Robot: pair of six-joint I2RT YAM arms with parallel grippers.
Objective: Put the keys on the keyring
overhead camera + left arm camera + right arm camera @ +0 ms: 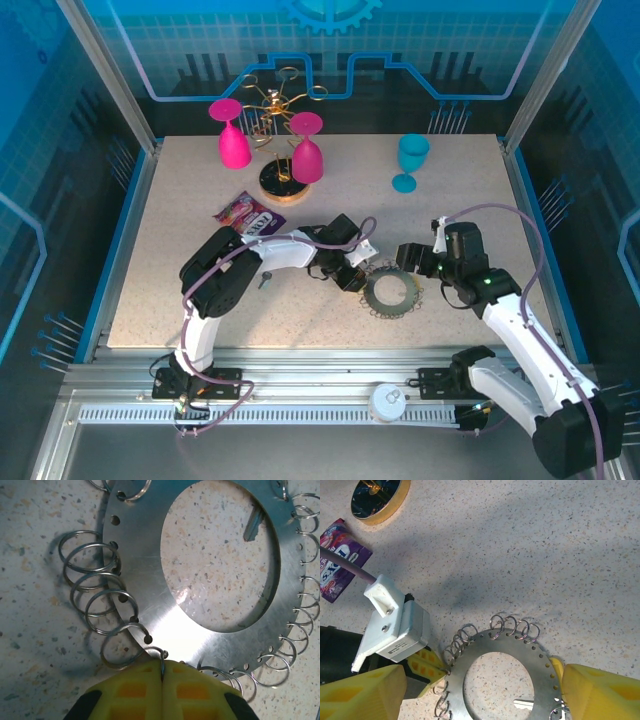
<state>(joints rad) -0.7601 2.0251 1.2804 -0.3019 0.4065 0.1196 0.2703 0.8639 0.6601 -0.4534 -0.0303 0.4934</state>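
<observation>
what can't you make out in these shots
Left wrist view: key, its head hidden by the keyring.
Right wrist view: the keyring's near rim, cut off by the bottom edge.
Top view: small grey item left of the keyring, too small to name.

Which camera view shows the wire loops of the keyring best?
The left wrist view: the keyring is close, holes and loops distinct. The right wrist view cuts off its lower part; the top view shows it whole but tiny.
</observation>
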